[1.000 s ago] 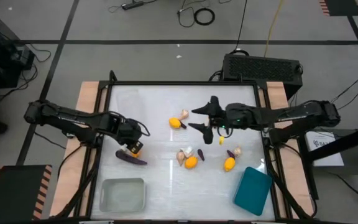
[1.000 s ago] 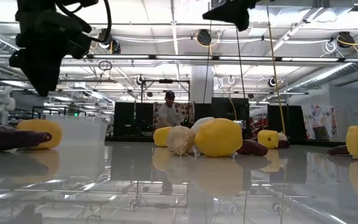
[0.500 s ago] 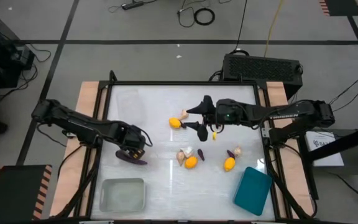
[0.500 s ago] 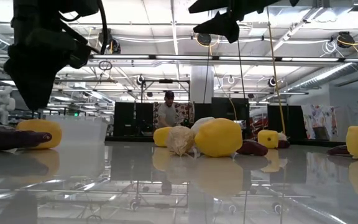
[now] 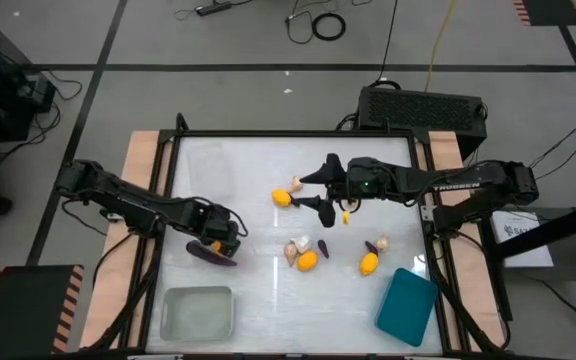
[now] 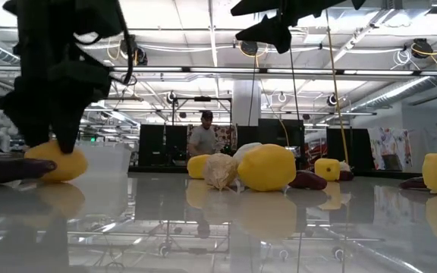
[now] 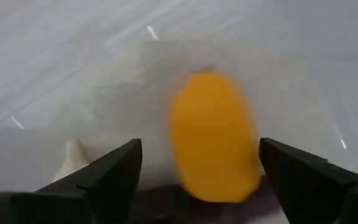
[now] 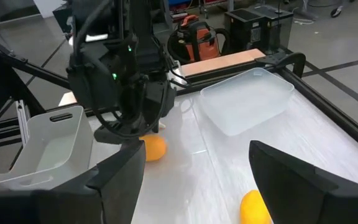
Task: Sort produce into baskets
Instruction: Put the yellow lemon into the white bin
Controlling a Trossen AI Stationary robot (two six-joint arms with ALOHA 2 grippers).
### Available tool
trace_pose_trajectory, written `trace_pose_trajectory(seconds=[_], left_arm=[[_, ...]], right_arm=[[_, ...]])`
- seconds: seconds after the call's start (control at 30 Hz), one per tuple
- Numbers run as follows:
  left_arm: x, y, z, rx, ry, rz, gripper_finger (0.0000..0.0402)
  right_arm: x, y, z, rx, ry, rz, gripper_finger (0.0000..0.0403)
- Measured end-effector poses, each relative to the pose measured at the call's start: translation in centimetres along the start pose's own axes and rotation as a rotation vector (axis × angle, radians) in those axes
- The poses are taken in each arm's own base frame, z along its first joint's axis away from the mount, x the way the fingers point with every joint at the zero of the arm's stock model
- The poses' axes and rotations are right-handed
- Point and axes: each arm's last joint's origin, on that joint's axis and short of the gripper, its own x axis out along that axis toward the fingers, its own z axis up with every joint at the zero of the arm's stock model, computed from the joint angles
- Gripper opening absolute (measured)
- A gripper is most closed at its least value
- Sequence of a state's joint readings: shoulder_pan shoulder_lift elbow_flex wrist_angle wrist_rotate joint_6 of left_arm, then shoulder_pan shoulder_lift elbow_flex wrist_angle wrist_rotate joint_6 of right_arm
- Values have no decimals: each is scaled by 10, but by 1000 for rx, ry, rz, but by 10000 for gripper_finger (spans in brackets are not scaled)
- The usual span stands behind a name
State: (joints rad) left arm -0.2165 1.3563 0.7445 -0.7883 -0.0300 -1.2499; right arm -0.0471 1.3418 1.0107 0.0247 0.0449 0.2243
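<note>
We can read the brand name TROSSEN on the right arm in the high view.

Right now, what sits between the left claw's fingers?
An orange-yellow fruit sits in the gap of the open left claw, untouched by either finger, in the left wrist view.

The counter carries five orange-yellow fruits, one of them much smaller, at least four pale knobbly bulbs and three dark purple eggplants, one long and two tiny. There are three baskets: a teal tray at five o'clock, a greyish tray at seven and a clear tray at eleven.
</note>
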Motion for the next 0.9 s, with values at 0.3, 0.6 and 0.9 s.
trace_pose_trajectory(seconds=[0.3, 0.6, 0.9], left_arm=[[16, 12, -4, -12, -35, 33, 329], [19, 11, -3, 100, -37, 2, 304], [9, 10, 6, 198, -36, -41, 196]], right_arm=[[0, -3, -1, -6, 17, -14, 279], [0, -14, 1, 5, 8, -49, 279], [0, -22, 4, 13, -5, -70, 279]])
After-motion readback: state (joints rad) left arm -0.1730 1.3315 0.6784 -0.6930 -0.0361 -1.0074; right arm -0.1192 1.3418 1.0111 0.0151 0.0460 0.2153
